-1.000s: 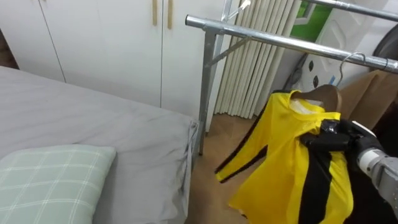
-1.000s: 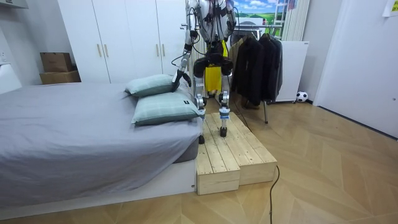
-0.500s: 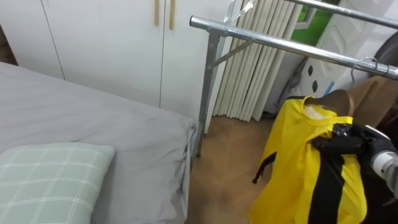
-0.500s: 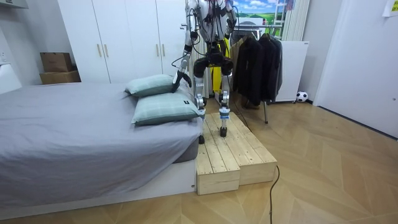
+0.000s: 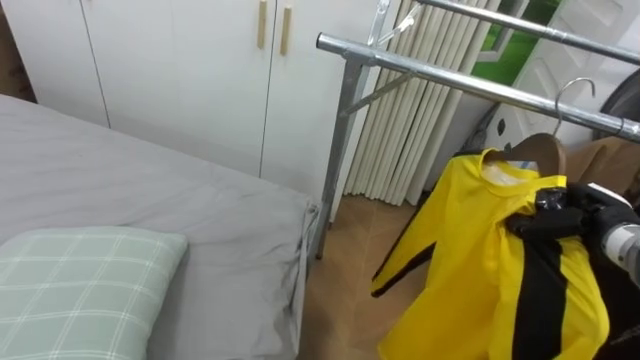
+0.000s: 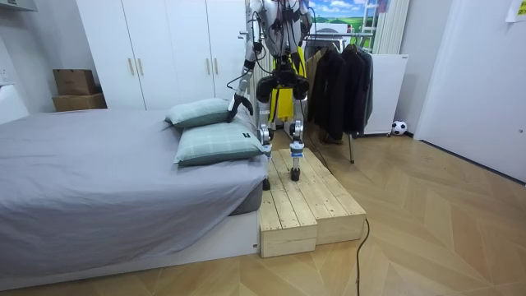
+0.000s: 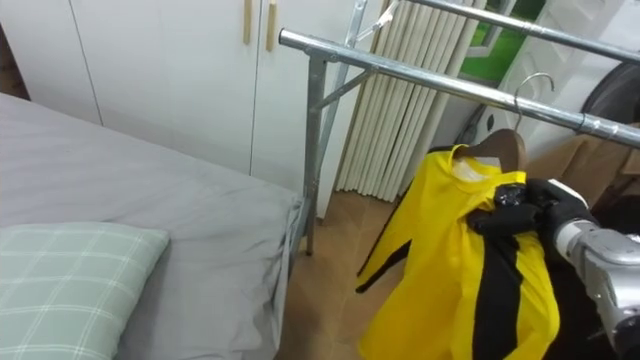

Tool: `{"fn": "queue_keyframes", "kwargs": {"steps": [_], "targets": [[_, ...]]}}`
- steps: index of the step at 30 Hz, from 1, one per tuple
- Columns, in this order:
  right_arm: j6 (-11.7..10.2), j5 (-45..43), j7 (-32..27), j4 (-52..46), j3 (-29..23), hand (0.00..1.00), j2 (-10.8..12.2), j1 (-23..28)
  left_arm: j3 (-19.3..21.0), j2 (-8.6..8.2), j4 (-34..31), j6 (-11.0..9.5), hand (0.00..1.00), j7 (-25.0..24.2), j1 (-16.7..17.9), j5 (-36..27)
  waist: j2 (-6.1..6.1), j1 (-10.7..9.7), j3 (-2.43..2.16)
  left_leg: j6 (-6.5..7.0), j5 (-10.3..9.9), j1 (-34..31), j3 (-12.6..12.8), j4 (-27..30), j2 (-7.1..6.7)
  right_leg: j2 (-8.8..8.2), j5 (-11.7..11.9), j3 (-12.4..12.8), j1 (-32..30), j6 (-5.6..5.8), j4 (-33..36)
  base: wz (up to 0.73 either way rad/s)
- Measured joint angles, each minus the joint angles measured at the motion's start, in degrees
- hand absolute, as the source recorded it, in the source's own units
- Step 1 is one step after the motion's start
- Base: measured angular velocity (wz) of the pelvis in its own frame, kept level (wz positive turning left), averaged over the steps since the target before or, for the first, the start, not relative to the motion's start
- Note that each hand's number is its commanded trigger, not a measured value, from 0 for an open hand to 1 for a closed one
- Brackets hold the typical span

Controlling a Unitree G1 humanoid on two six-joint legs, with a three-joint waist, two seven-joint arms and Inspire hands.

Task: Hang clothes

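Shirt: yellow long-sleeved shirt w/ black stripes (image 5: 480, 270), draped on hanger. It hangs in the air below the rail, right of the bed corner and over the brown floor (image 5: 345, 225).
Hanger: brown wooden hanger (image 5: 543, 150) sits inside the collar. Its silver wire hook (image 5: 572, 90) reaches rail height and overlaps the bar. Can't tell whether the hook is over the bar or just beside it.
R hand: robot's R hand (image 5: 582, 212) enters from the right edge at shirt-shoulder height.
Fingers: black fingers (image 5: 535, 222) are curled tight on the shirt's shoulder just below the collar, bunching the fabric. The shirt body hangs beneath them, w/ collar and hanger directly above. Can't tell whether the hanger arm is also inside the grip.
L hand: robot's L hand (image 6: 237, 101) hangs low at the room view's left, near the pillows. It is fully open.
Rail: silver metal clothes rail (image 5: 440, 78) runs from its upright post near the bed out to the right edge, sloping down in view.
Bed: grey-sheeted bed (image 5: 150, 190) at left, w/ pale green checked pillow (image 5: 80, 285) on it.
Background: white wardrobe w/ wooden handles (image 5: 180, 70) behind the bed. A white ribbed vertical panel (image 5: 410, 140) stands behind the rail.
Stance: robot stands upright on a pale wooden plank platform (image 6: 308, 201) beside the bed, facing the rack. Dark garments (image 6: 333, 82) hang at the room view's right of it.
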Motion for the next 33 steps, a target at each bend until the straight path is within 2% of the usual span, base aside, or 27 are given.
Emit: {"fn": "queue_keyframes", "kwargs": {"steps": [8, 26, 33], "targets": [[0.0, -2.7, 0.5, 0.0, 0.0, 1.00, -2.7, -1.1, 0.1, 1.21, 0.0, -0.8, 0.00, -0.5, 0.0, 0.0, -0.68, 0.2, 0.17, -0.38, 0.2, -0.1, -0.7, -0.2, 0.15, -0.20, -1.5, -1.3, -0.1, -0.22, 1.1, 0.07], [-0.1, -3.0, 1.5, 0.0, 0.6, 1.00, -2.7, -1.0, -0.5, 1.88, 0.0, -2.3, 0.00, -0.5, 0.3, 0.0, -0.50, 0.1, 0.45, -0.51, 0.3, -0.1, -3.4, 0.0, -0.02, -0.57, -2.1, -3.0, 0.9, -0.17, 1.5, 0.06], [-0.1, -3.0, 3.9, 0.0, 0.5, 1.00, -2.7, -0.9, -0.4, 1.96, -0.7, -2.1, 0.00, -1.7, 0.3, 0.4, 0.00, 0.1, 0.29, -0.55, 0.3, -0.4, -3.6, 0.3, 0.00, -0.52, -2.1, -3.1, 1.0, -0.14, 1.2, 0.01]]}}
